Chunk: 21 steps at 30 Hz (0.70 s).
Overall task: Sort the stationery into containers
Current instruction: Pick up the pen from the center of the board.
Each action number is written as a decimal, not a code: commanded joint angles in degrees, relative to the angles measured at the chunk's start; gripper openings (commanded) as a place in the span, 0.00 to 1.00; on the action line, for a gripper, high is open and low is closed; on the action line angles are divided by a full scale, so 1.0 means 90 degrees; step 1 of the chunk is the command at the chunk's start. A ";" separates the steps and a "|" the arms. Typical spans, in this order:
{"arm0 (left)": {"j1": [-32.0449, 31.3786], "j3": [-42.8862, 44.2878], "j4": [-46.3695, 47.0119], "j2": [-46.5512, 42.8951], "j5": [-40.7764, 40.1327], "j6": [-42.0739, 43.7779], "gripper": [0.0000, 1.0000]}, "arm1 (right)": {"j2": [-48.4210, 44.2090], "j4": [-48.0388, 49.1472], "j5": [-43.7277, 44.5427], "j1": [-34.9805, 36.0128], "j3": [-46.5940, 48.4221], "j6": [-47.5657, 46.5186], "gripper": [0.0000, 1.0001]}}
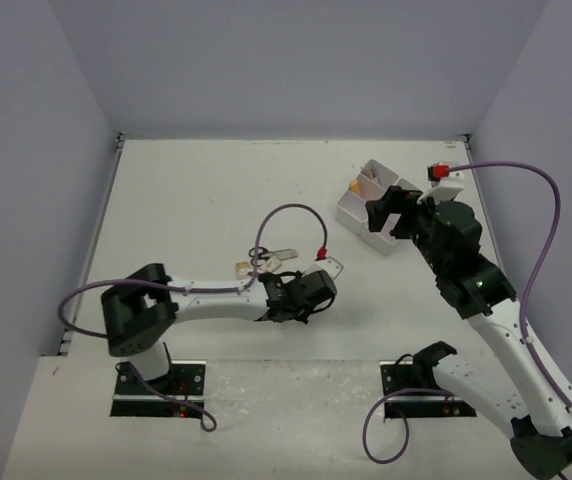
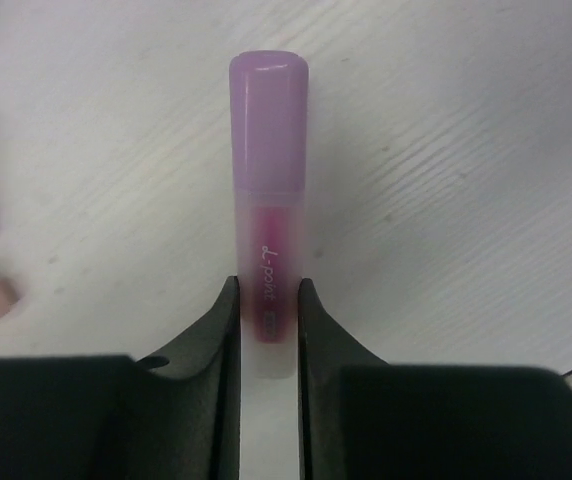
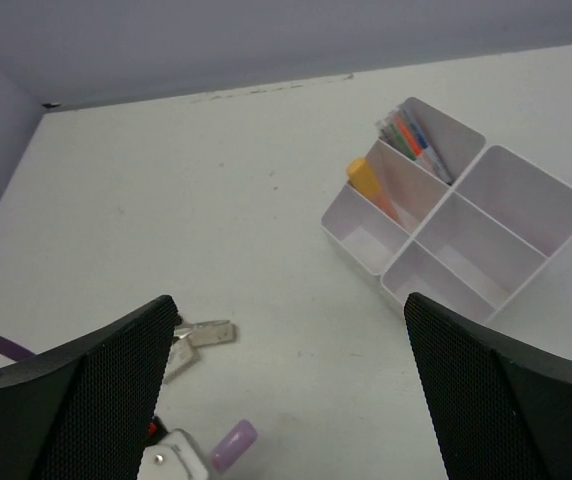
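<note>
L hand [image 2: 269,292] is narrow, pads flush on both sides of the purple marker [image 2: 269,180], on the clear barrel below the cap. Reads as a hold, already lifted. The marker is held just above the worktop [image 2: 446,150], cap pointing away from the wrist cam, well apart from the box [image 3: 526,190] over on the R side.

To do this well:
- Confirm the grip is square.
- Lift further up. The hold sits toward the tail, so I judge the cap end may droop or pivot.
- Carry it across to the box. I'd put it in w/ the orange marker [image 3: 366,182], tipped so it leans on the divider.
- Mind the R arm by the box on approach.

Pose: L arm reaches low across the worktop, forearm near level, wrist close to the surface, fingers in line w/ the marker. R hand [image 3: 288,305] is wide w/ nothing in it, up beside the box, cam looking down on it.
</note>
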 commanded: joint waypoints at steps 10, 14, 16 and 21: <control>0.0062 -0.3241 0.5381 -0.4981 -0.1476 0.1989 0.00 | 0.0771 0.2271 -0.3683 0.1234 -0.0541 0.1853 0.90; 0.0062 -0.3144 0.5519 -0.4926 -0.1224 0.2050 0.00 | 0.1162 0.2409 -0.3386 0.1716 -0.0461 0.1856 0.84; 0.0062 -0.3011 0.5444 -0.4804 -0.1184 0.2058 0.00 | 0.1296 0.2428 -0.3318 0.1779 -0.0420 0.1860 0.79; 0.0062 -0.2871 0.5324 -0.4757 -0.1037 0.2031 0.00 | 0.1613 0.2265 -0.2997 0.1894 -0.0277 0.1698 0.40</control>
